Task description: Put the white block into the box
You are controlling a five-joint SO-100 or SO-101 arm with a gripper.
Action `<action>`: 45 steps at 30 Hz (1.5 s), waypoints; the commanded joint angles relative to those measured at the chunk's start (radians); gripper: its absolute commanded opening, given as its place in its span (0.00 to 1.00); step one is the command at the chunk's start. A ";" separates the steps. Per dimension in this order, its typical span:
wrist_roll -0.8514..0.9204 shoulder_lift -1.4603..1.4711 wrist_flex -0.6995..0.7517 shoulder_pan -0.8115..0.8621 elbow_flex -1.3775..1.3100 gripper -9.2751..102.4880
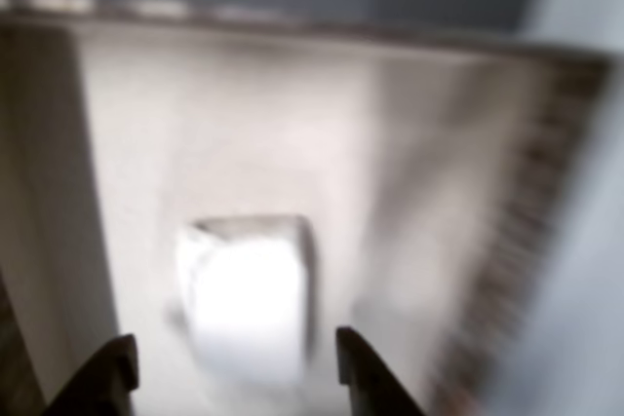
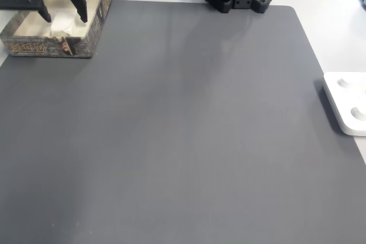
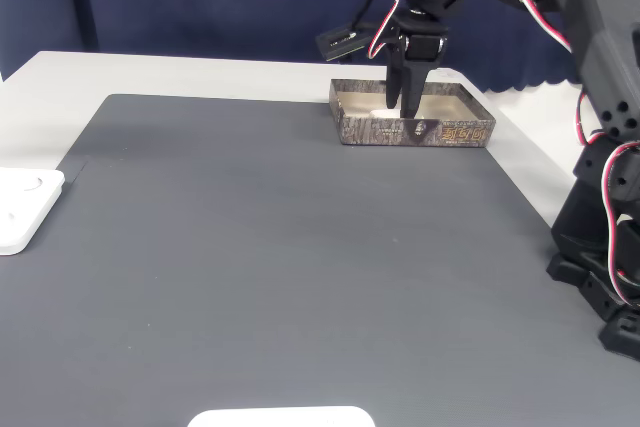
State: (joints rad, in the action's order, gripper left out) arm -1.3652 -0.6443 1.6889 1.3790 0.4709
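In the blurred other view, the white block lies on the pale floor of the box, just ahead of the claw and between its two dark fingertips, which stand spread apart with gaps on both sides of the block; the claw is released.

In a fixed view, the claw hangs over the box at the top left of the dark mat, fingers splayed, with the white block just below and between them. A white plate sits far to the right.

In another fixed view, the claw points down into the box, the block just left of its tips.
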 commanded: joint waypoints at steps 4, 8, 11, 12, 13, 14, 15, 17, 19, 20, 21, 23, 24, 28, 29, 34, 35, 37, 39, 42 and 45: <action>0.018 -0.288 -0.015 0.008 0.032 0.36; 0.054 -0.407 -0.011 -0.002 0.118 0.35; 0.087 -0.491 -0.006 -0.017 0.196 0.34; 0.120 -0.525 -0.006 -0.020 0.236 0.33; 0.147 -0.561 -0.005 -0.025 0.279 0.31; 0.167 -0.597 -0.003 -0.029 0.318 0.30; 0.186 -0.627 -0.002 -0.035 0.347 0.30; 0.213 -0.680 0.003 -0.054 0.388 0.29; 0.255 -0.739 0.005 -0.083 0.443 0.27; 0.310 -0.776 0.005 -0.103 0.491 0.25; 0.376 -0.818 0.005 -0.130 0.551 0.22; 0.489 -0.896 -0.003 -0.202 0.680 0.18; 0.546 -0.925 -0.003 -0.245 0.730 0.16; 0.699 -0.992 -0.003 -0.437 0.859 0.09; 0.738 -1.005 -0.008 -0.486 0.891 0.07; 0.933 -1.022 -0.061 -0.690 0.969 0.07; 0.957 -1.023 -0.060 -0.723 0.969 0.07; 1.006 -1.026 -0.057 -0.790 0.968 0.07; 1.058 -1.028 -0.057 -0.861 0.976 0.07; 1.120 -1.028 -0.072 -0.956 1.000 0.07; 1.173 -1.017 -0.095 -1.045 1.017 0.07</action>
State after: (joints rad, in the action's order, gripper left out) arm -0.2577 -1.5877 1.6291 0.4495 1.4895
